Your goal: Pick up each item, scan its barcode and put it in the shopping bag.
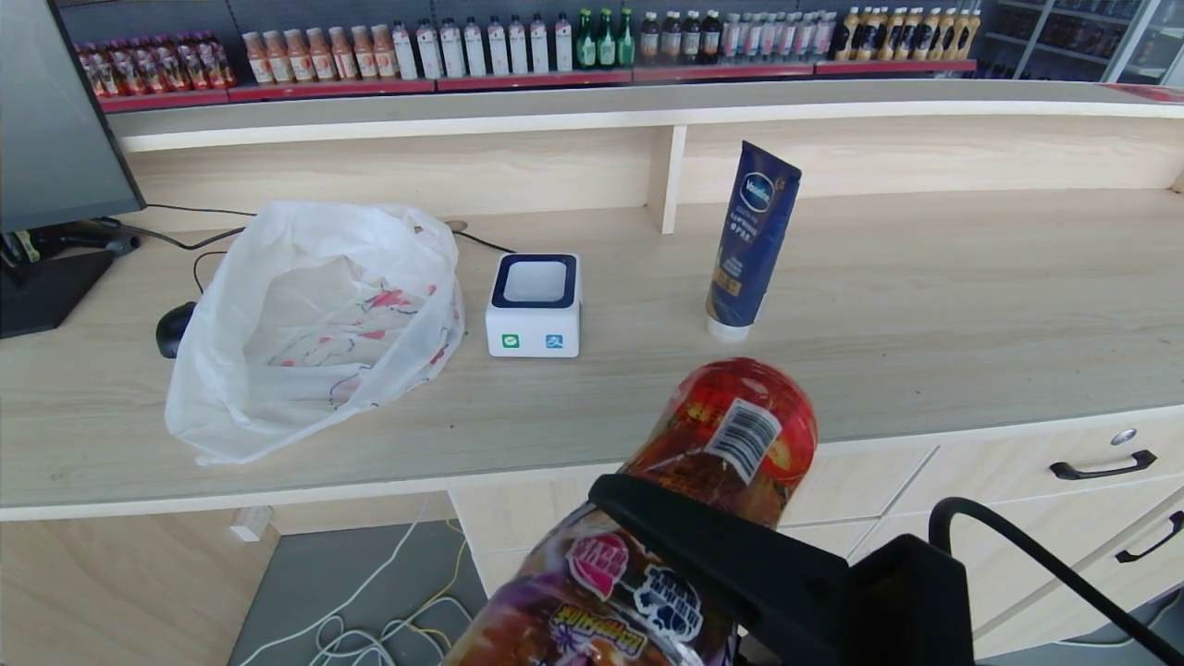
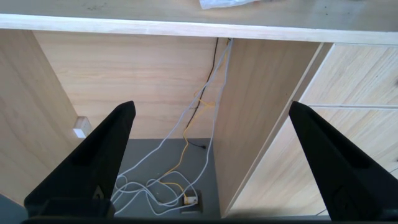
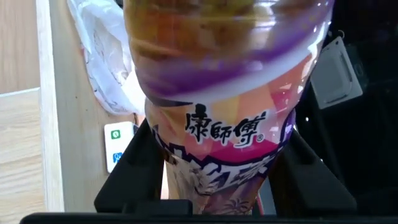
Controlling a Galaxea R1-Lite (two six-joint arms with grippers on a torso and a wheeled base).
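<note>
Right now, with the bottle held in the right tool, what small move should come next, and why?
Probably carry the drink bottle forward over the scanner and roll it. The right tool grips it short of the scanner, and its barcode faces up, away from the scanner.

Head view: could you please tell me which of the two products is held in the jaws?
The bottle with the red and purple label, gripped by the right gripper; the blue tube stands free on the counter, cap down.
</note>
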